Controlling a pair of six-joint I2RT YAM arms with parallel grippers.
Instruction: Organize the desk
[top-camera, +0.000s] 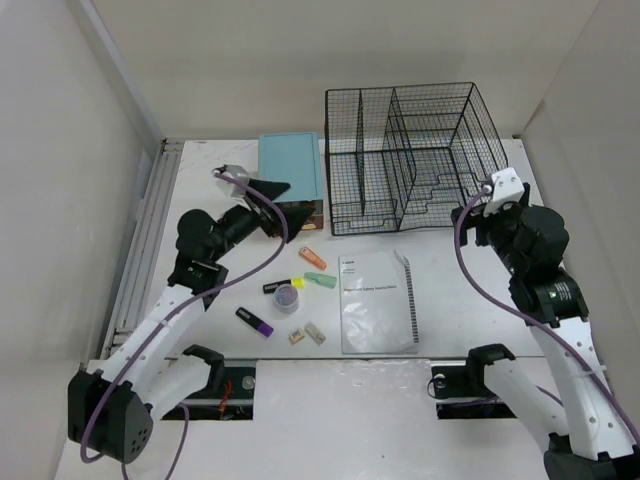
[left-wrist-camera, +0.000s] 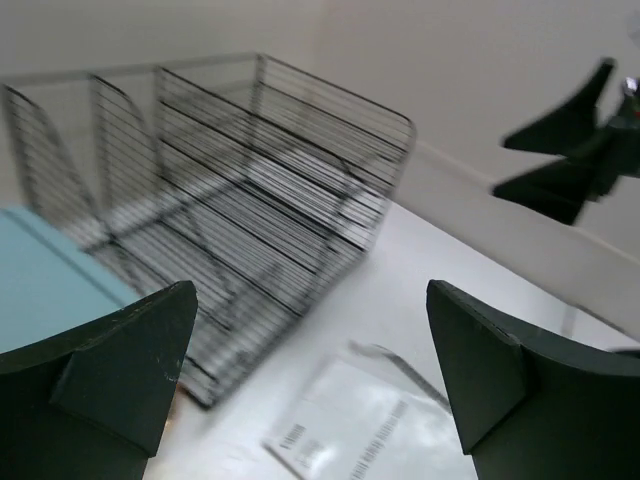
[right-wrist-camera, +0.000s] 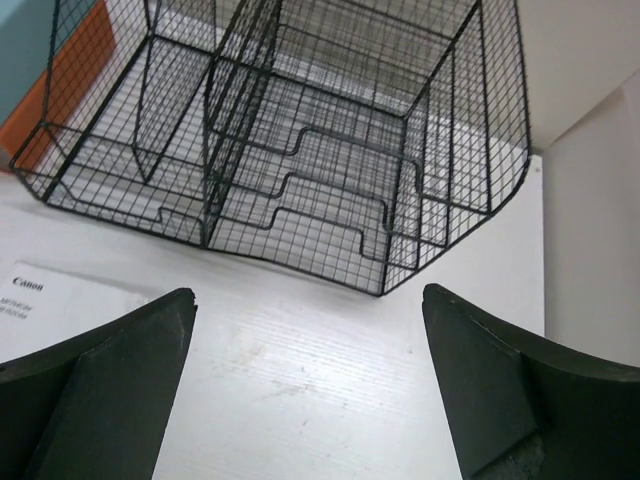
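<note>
The desk (top-camera: 440, 290) spreads before both arms, its rail along the left edge. A wire rack (top-camera: 410, 160) stands at the far edge, right of centre, with a teal box (top-camera: 290, 165) just left of it. The left gripper (left-wrist-camera: 310, 295) hangs by the box's near side, fingers wide apart, holding nothing. The right gripper (right-wrist-camera: 310, 295) hovers near the rack, likewise spread. A booklet (top-camera: 377, 302) lies toward the near edge, markers (top-camera: 320, 280) beside it.
</note>
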